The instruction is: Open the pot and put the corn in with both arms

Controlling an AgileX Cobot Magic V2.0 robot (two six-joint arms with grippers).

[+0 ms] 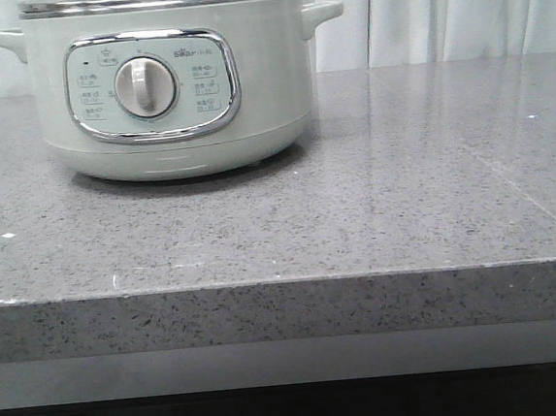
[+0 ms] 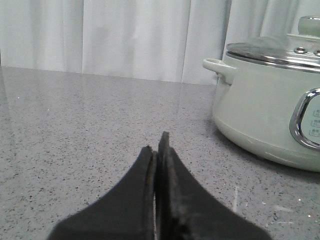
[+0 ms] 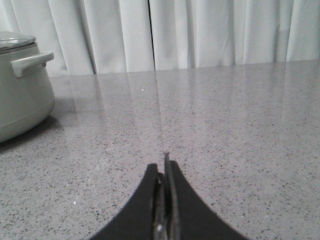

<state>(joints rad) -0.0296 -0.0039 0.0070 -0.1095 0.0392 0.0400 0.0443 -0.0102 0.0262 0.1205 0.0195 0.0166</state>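
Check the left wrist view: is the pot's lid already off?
No, the metal-rimmed lid sits on the pot, its knob visible above, while the left gripper is shut and apart from it.

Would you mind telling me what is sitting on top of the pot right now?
A metal-rimmed lid with a knob covers the pot. Whatever is inside is hidden by it, and no corn shows in any view.
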